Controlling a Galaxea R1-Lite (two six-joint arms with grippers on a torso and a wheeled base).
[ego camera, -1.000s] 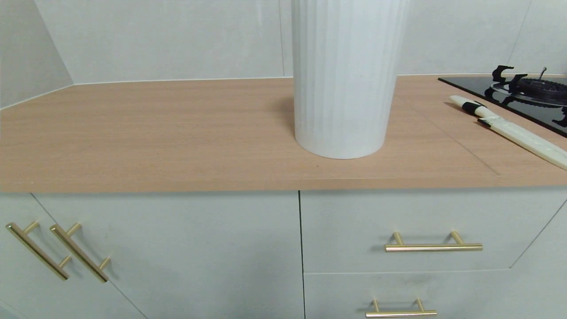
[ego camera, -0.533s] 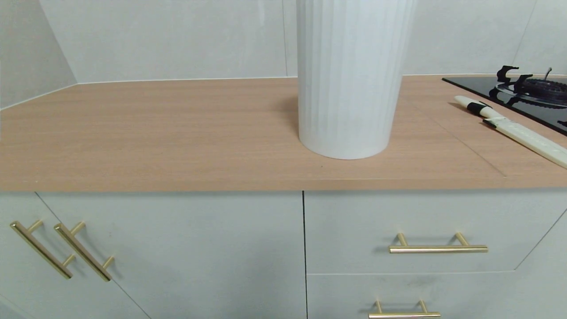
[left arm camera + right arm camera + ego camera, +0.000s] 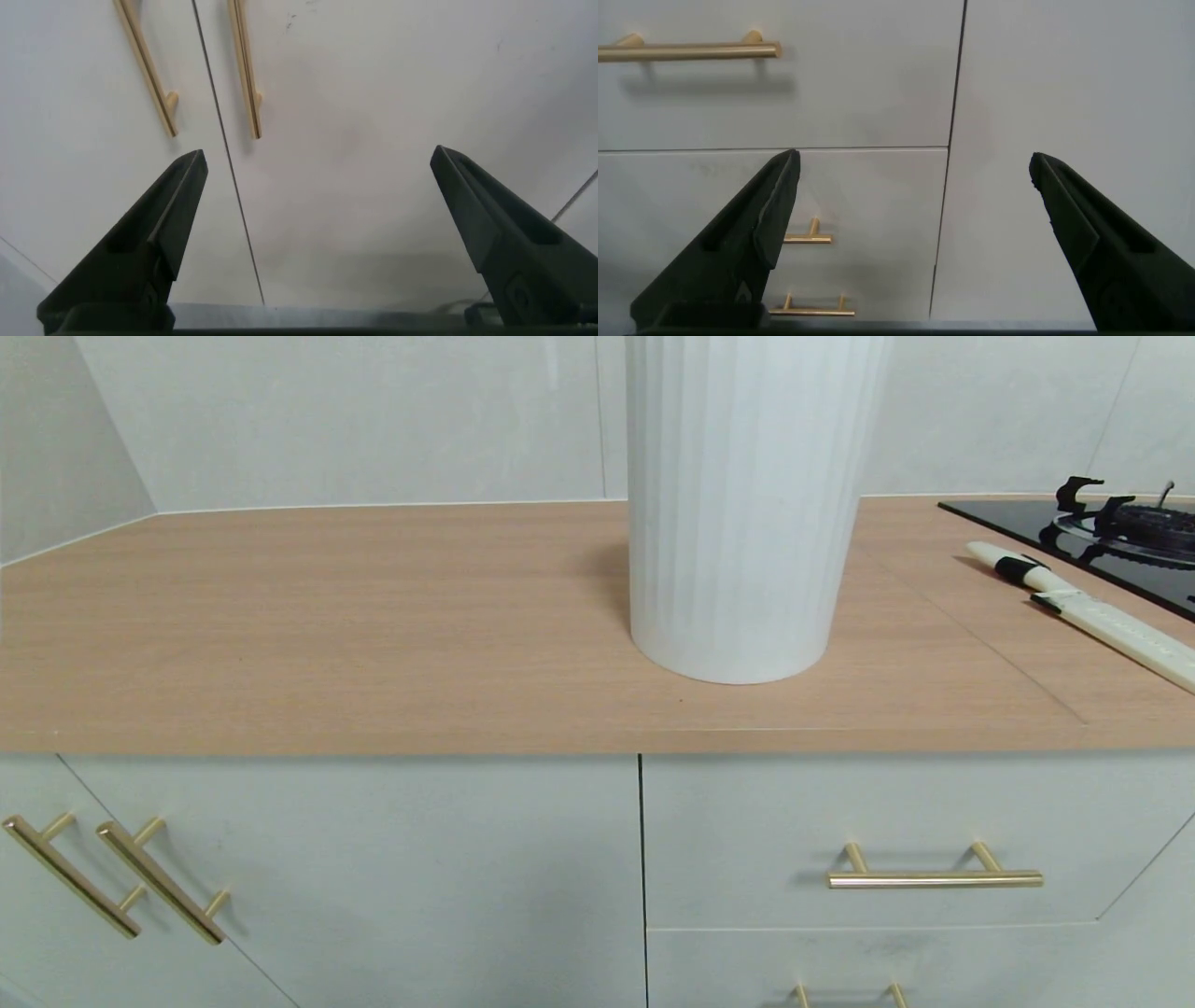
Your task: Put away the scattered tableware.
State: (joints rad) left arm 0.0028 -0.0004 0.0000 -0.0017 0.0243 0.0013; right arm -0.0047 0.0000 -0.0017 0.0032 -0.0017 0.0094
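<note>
A cream knife with a black band [image 3: 1088, 612] lies flat on the wooden counter [image 3: 327, 625] at the right, beside the hob. A tall white ribbed container [image 3: 742, 504] stands upright on the counter near its middle; its top is cut off. My left gripper [image 3: 318, 159] is open, low down, facing the white cabinet doors with two gold handles [image 3: 149, 70]. My right gripper [image 3: 915, 159] is open too, facing the drawer fronts, with nothing between its fingers.
A black gas hob [image 3: 1111, 537] sits at the counter's far right. Below the counter are white cabinet doors with gold handles [image 3: 159, 882] on the left and drawers with gold bar handles [image 3: 934, 877] on the right. A tiled wall backs the counter.
The whole head view has shifted slightly, so the counter and drawers sit a little lower and to the right; the camera moved. The knife and container keep their places.
</note>
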